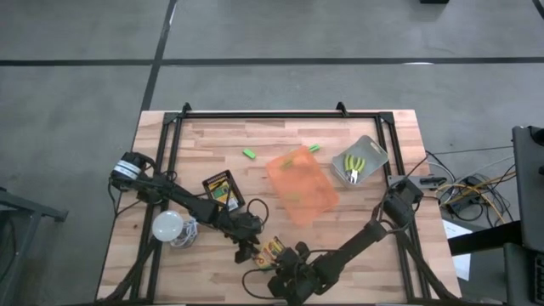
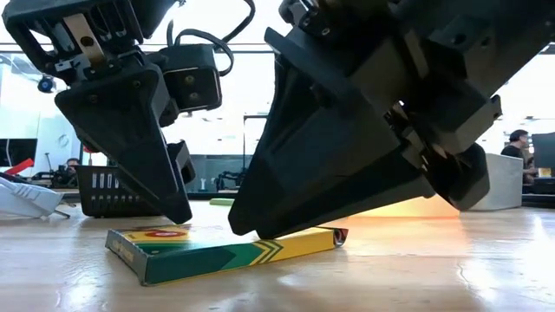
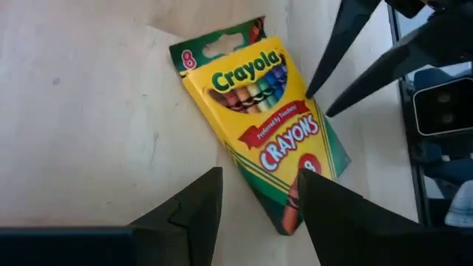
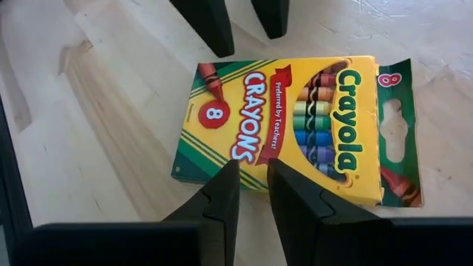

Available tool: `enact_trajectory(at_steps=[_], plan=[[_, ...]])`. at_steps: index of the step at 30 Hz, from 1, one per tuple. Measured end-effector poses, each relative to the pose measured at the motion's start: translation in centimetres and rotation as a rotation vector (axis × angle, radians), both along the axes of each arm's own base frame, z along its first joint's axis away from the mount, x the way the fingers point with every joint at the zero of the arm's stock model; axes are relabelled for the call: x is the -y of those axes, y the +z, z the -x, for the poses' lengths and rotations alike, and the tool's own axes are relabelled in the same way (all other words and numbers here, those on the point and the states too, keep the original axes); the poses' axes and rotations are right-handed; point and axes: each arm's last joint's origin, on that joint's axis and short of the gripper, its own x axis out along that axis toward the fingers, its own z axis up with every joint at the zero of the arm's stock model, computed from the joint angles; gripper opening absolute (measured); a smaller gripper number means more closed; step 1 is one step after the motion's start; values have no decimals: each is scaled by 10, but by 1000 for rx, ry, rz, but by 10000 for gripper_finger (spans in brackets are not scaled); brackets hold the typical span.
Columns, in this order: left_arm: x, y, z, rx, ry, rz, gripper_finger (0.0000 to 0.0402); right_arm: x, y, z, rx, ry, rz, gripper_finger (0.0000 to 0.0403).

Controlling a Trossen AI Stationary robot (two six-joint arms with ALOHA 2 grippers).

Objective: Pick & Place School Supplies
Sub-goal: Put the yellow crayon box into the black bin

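A yellow-and-green crayon box lies flat on the table near its near edge, face up. My left gripper is open just above the box's bottom end. One of its fingers is over the box and the other over bare wood. My right gripper comes from the opposite side, open by a narrow gap, with its tips at a long edge of the box. A second crayon box lies farther in. Two green blocks lie beyond the tray. Yellow-handled tools sit in a clear bin. My right gripper slants down onto the crayon box, its fingertips meeting the top face beside one long edge. Nothing is pinched between the fingers. The box stays flat on the table. My left gripper's tip stands just above the box; I cannot tell whether it touches.
The orange translucent tray lies at the table's middle. A white bulb with cord rests beside the left arm. A black frame runs along the table's far and side edges. People and desks show in the room behind.
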Motion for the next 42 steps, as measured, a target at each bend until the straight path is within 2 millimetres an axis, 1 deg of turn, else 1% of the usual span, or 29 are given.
enact_trajectory(at_steps=[7, 20, 28, 33, 36, 39, 42], plan=[[0, 0, 0, -15, 7, 27, 181, -1, -6, 6, -11, -8, -17, 79], [1, 0, 0, -18, 18, 40, 181, -2, -11, 11, -29, -5, -18, 64], [3, 7, -5, 60, 22, 89, 181, -3, -13, 12, -42, 4, -20, 63], [3, 8, -6, 66, 13, 99, 181, -2, -13, 12, -41, 2, -23, 61], [3, 5, -7, 64, 11, 99, 181, -2, -12, 12, -39, 0, -25, 64], [4, -5, -8, 42, 13, 93, 181, -2, -12, 11, -35, -1, -25, 66], [5, -13, -11, 29, 23, 111, 181, -3, -12, 10, 13, -24, -3, 63]])
